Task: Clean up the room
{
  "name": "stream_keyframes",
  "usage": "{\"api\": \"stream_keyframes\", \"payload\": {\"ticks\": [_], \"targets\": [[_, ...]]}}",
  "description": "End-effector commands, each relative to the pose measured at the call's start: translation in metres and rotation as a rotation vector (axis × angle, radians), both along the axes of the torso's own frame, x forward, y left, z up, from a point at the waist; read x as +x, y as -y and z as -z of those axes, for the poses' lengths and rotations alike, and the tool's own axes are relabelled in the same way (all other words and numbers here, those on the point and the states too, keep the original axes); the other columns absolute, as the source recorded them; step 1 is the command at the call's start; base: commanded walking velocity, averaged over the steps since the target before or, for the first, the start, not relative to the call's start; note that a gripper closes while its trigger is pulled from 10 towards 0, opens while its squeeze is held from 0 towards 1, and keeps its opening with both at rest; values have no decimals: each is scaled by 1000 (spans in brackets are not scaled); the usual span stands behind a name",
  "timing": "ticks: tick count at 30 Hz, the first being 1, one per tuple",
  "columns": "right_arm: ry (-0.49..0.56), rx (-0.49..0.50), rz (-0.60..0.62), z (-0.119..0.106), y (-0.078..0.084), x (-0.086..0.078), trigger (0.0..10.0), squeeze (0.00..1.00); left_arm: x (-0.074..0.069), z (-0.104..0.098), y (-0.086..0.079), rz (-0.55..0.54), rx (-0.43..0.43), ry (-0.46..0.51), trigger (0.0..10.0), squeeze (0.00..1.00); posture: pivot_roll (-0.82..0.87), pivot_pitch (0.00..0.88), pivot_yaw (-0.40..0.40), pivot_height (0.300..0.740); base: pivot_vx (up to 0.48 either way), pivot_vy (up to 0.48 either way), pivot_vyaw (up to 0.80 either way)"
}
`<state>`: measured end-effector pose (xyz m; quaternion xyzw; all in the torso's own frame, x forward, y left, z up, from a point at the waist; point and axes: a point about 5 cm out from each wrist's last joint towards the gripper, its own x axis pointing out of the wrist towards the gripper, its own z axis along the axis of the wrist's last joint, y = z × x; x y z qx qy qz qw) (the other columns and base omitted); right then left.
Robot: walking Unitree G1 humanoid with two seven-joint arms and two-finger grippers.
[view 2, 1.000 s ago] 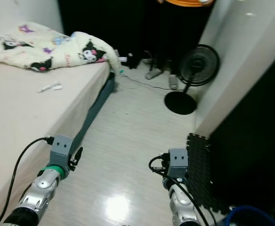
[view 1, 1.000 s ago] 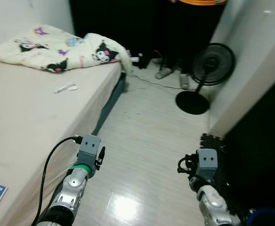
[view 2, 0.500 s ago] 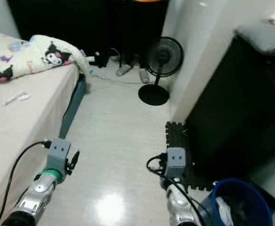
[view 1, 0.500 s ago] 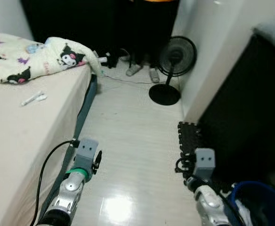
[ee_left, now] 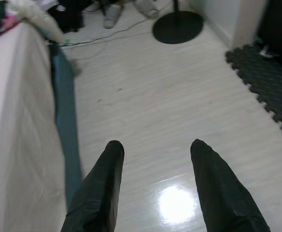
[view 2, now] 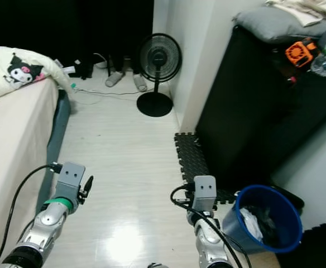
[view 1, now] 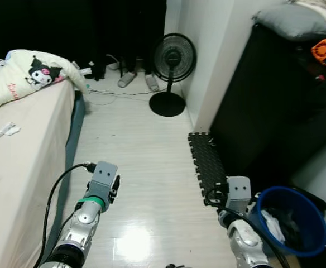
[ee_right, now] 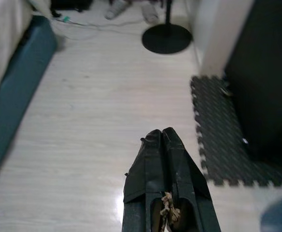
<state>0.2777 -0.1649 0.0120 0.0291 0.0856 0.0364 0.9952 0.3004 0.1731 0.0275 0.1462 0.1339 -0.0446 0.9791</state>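
My right pincer point(ee_right: 167, 145) is pressed together on a small crumpled brownish scrap point(ee_right: 168, 204), caught low between the fingers rather than at the tips. My left pincer point(ee_left: 155, 150) hangs spread apart and empty above the pale floor point(view 1: 140, 145). The blue bin point(view 2: 266, 215), already holding white and dark rubbish, stands just to my right beside the black foam mat point(view 2: 193, 159). The scrap looks light, ragged and barely held, so a swing of the arm could shake it loose onto the floor. It might also cling between the fingers when I let go over the bin. A small white wrapper point(view 1: 2, 131) lies on the bed point(view 1: 18, 167), not yet collected.
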Motion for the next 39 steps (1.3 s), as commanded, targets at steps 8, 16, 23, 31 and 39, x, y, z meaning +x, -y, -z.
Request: {"api": "stream_keyframes", "payload": {"ticks": [8, 16, 23, 31, 39], "targets": [[30, -6, -21, -6, -2, 5, 10000, 0, -4, 6, 2, -4, 4, -16, 10000, 0, -34, 14, 29, 740, 464, -33, 0], [24, -13, -7, -5, 4, 3, 10000, 0, -4, 6, 1, -12, 6, -11, 10000, 0, -36, 13, 28, 740, 480, 0, 0], [26, -15, -2, -6, 5, 4, 10000, 0, -3, 5, 2, -12, 4, -8, 10000, 0, -37, 14, 27, 740, 480, 0, 0], [25, -13, 1, -5, 5, 3, 10000, 0, -2, 4, 2, -12, 6, -1, 10000, 0, -36, 21, 30, 740, 480, 0, 0], [21, -11, 7, -4, 6, 2, 10000, 0, -2, 4, 3, -5, 7, 1, 10000, 0, -38, 26, 33, 740, 480, 0, 0]]}}
